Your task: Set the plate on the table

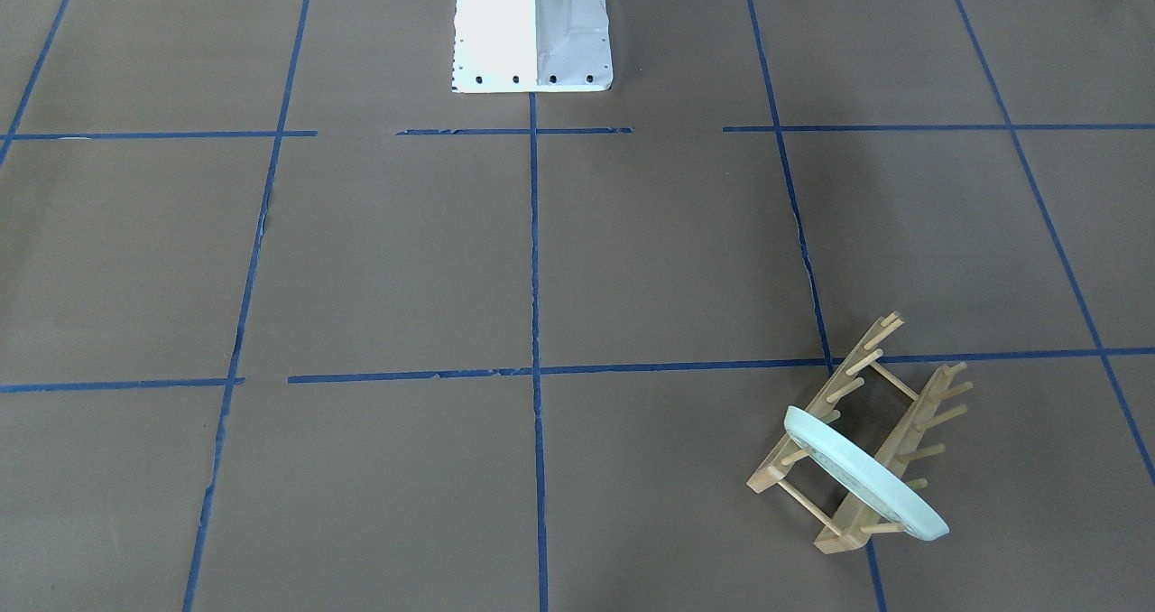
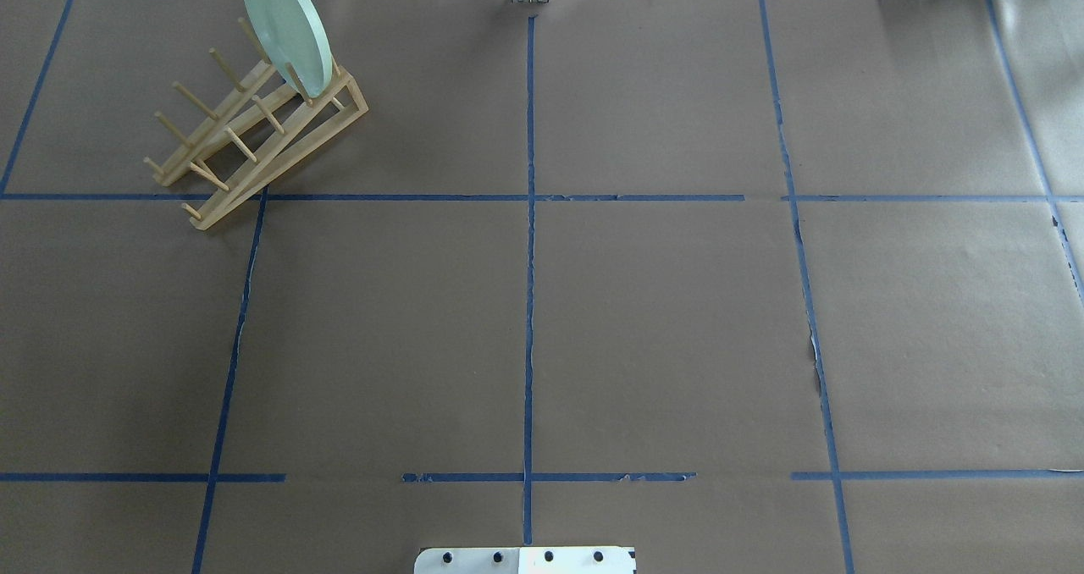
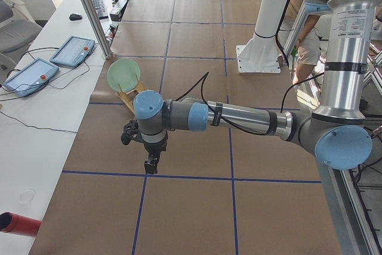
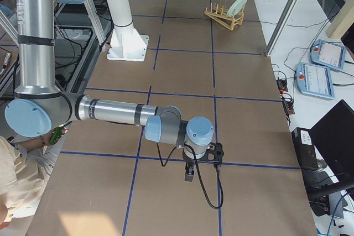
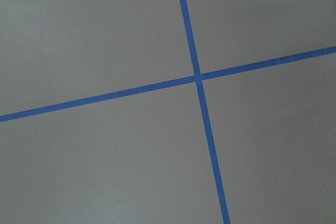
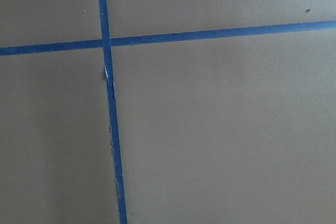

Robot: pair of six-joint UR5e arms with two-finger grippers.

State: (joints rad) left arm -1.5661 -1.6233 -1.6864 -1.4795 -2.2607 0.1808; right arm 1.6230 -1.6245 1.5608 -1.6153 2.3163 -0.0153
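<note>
The pale mint-green plate point(image 2: 284, 28) stands on edge in the wooden peg rack point(image 2: 279, 161) at the table's far left corner; it also shows in the front view point(image 1: 866, 477) and both side views point(image 3: 123, 73) point(image 4: 238, 5). The brown table point(image 2: 660, 328) is crossed by blue tape lines. My left gripper point(image 3: 151, 164) hangs well above the table, well short of the rack. My right gripper point(image 4: 188, 175) hangs well above the table's far opposite end. Both show only in the side views, so I cannot tell if they are open. The wrist views show only paper and tape.
The white robot base point(image 1: 532, 30) stands at the table's near edge. A side bench beyond the rack holds two teach pendants point(image 3: 73, 50), cables and a red cylinder point(image 3: 18, 224). An aluminium post point(image 3: 89, 10) rises beside the rack.
</note>
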